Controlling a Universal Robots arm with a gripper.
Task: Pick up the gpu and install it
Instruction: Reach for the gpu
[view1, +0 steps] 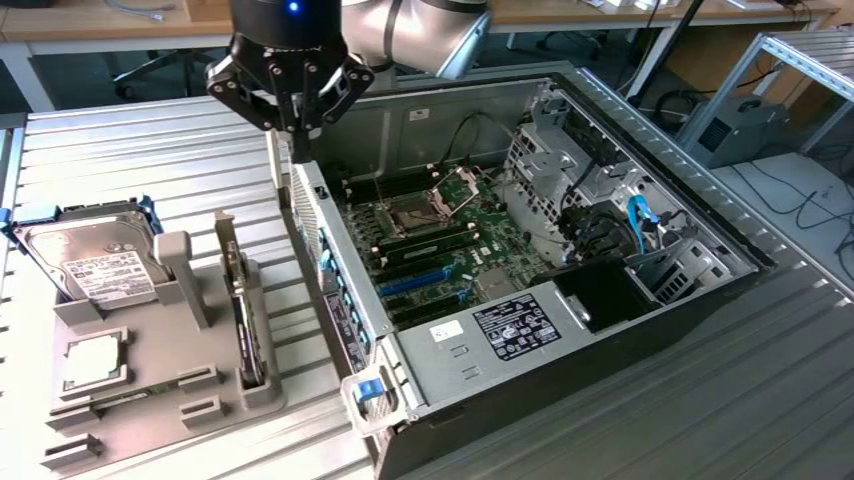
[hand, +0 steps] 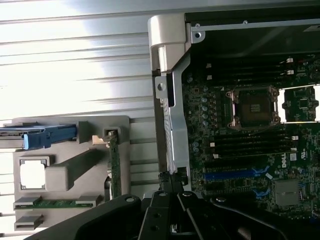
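fingers (hand: 161, 212) of the black two-finger gripper (view1: 298, 138) are drawn narrow, tips close to meeting, with nothing between them. they hang just above the perforated rear wall of the open grey metal computer case (view1: 310, 215). the gpu (view1: 242, 295), a thin flat dark card with a silver metal end bracket, stands on edge in a slot of the grey moulded plastic holder (view1: 160, 345), below the fingers and off to their side toward the exterior view's left, apart from them. past the fingers, inside the case, the long blue expansion slots (view1: 416, 285) on the green motherboard (view1: 501, 235) lie bare. by my reading the task is at its start — the card is neither lifted nor seated, so pickup and install are both left.
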